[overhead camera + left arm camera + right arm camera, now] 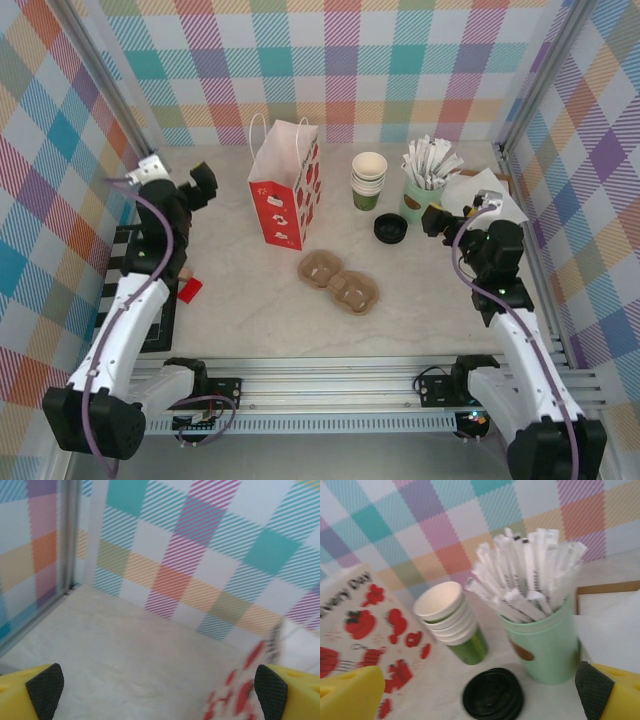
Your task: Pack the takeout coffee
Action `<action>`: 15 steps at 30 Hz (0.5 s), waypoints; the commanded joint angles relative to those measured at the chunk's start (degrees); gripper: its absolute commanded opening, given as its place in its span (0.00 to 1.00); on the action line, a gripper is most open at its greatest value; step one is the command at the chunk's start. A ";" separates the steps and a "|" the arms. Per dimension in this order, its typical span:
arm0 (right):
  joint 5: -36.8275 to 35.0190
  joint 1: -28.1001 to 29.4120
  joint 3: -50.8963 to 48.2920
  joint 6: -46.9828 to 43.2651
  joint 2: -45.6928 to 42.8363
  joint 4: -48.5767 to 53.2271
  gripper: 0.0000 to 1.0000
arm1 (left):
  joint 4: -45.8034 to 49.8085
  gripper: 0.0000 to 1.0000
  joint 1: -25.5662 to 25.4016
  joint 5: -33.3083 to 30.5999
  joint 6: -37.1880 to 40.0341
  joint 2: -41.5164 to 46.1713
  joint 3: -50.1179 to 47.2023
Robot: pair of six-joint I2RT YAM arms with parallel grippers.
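The left gripper (pixel 203 183) hangs with its two fingers far apart and nothing between them. In its wrist view the black pads (pixel 45 689) stand at the two edges. The right gripper (pixel 437 219) is spread wide in the same way and holds nothing.

Just beside the right gripper, on its left, the black round lid (pixel 390 228) of the takeout coffee lies flat on the table. It is in front of the gap between the stack of cups (pixel 368 180) and the mint-green pot (pixel 418 200). Whether it is one lid or several together I cannot tell.

The table (pixel 240 310) is pale beige, a little like marble. Walls (pixel 400 60) of pastel check close three sides, with metal posts (pixel 105 105) at the corners.

Counted:
- One stack of cream-and-green cups, about five rims.
- One pot, full of white sachets.
- One paper bag (pixel 285 195), white and red, standing upright left of the cups.
- One brown pulp carrier (pixel 338 282) with two hollows, nearer to the arms.
- One small red block (pixel 189 289) by the left arm.
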State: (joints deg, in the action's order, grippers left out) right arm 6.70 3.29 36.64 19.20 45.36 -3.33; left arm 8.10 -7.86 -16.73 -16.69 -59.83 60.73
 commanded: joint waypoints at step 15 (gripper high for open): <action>-9.81 14.93 43.54 12.88 34.67 47.03 0.99 | 23.93 1.00 -2.25 25.78 -2.00 -8.10 11.91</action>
State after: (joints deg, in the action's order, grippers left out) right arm 0.10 18.39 79.92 29.82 78.02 32.97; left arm 32.84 -9.65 6.22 -20.12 -75.64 77.38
